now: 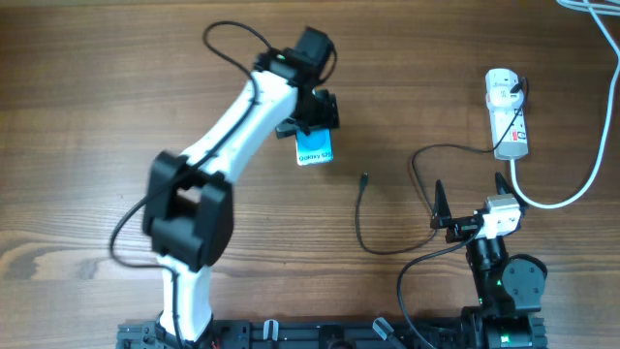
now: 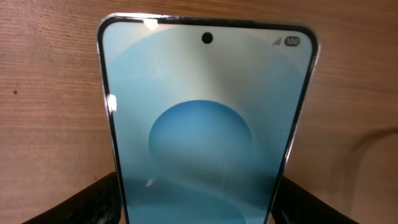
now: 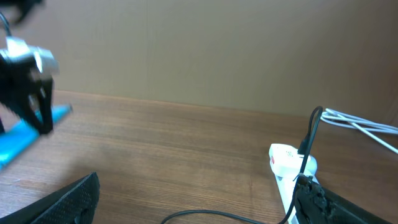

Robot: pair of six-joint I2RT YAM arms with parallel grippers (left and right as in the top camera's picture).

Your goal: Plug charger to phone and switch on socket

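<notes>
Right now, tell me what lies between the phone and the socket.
Overhead view: between phone and socket, the table is bare apart from the charger plug and cable loop.

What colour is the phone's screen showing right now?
The phone screen is pale cyan with a darker blue circle; the left wrist view shows it best.

The table (image 1: pixel 87 87) is brown wood with clear long grain, smooth and dull. The phone (image 2: pixel 205 137) has a glossy glass screen with small white reflections; its thin rim looks like shiny metal. The socket (image 1: pixel 506 121) is smooth white plastic, a little shiny. Left of the socket, the charger (image 1: pixel 359 218) cable looks matt black. The fingers (image 3: pixel 71 199) of the right gripper (image 3: pixel 198 180) are black and rough-grained.
</notes>
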